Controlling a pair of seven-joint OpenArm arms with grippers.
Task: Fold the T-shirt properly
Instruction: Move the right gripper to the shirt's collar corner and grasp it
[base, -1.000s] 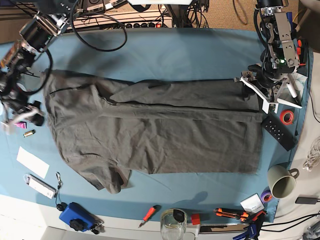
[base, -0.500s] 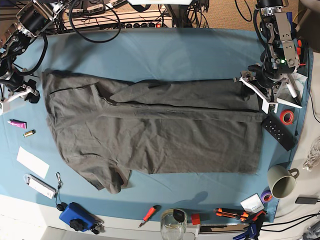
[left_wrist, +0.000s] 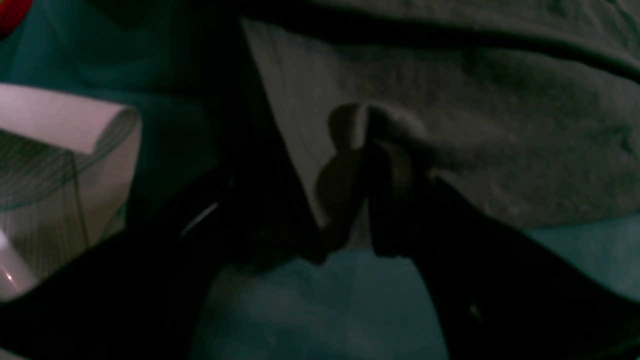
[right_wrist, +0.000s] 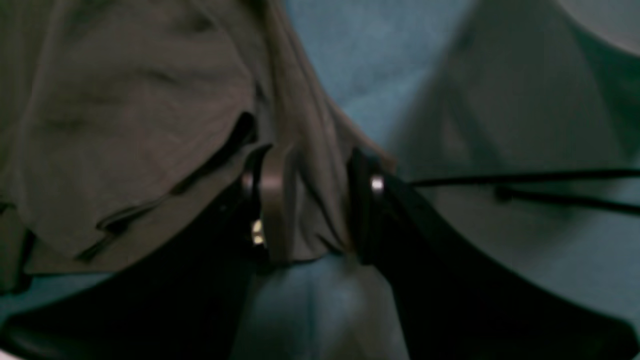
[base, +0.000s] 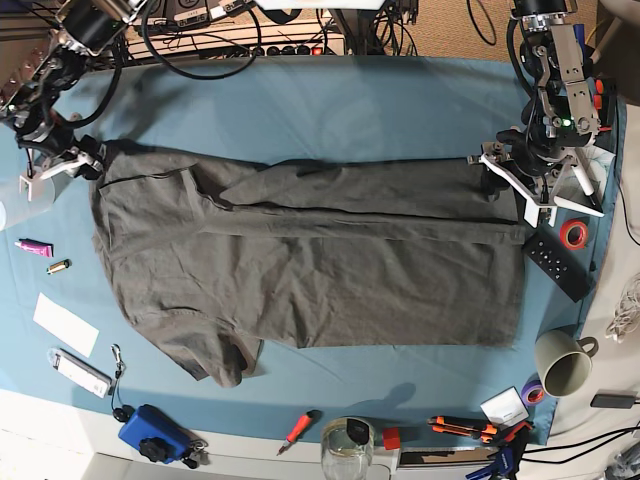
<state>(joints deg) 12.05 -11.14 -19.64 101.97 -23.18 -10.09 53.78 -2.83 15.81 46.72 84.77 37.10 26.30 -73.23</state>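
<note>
The dark grey-brown T-shirt (base: 320, 260) lies spread lengthwise on the blue table cloth (base: 350, 100), with its far long side folded in. My left gripper (base: 505, 170) is at the shirt's far right corner. In the left wrist view, the left gripper (left_wrist: 367, 150) is part open over the edge of the T-shirt (left_wrist: 500, 125). My right gripper (base: 85, 160) is at the far left corner. In the right wrist view, a bunch of the T-shirt (right_wrist: 125, 125) fills the gap between the right gripper's (right_wrist: 312, 200) fingers.
A black remote (base: 558, 262), a red tape roll (base: 572, 234) and a mug (base: 562, 362) lie off the shirt's right end. Along the near edge are a blue box (base: 152, 432), a screwdriver (base: 298, 428) and a glass jar (base: 346, 448). A white card (base: 65, 325) lies at the left.
My right arm has swung from beside the shirt's left edge up to its far left corner, and that edge shifted slightly. The left arm has not moved.
</note>
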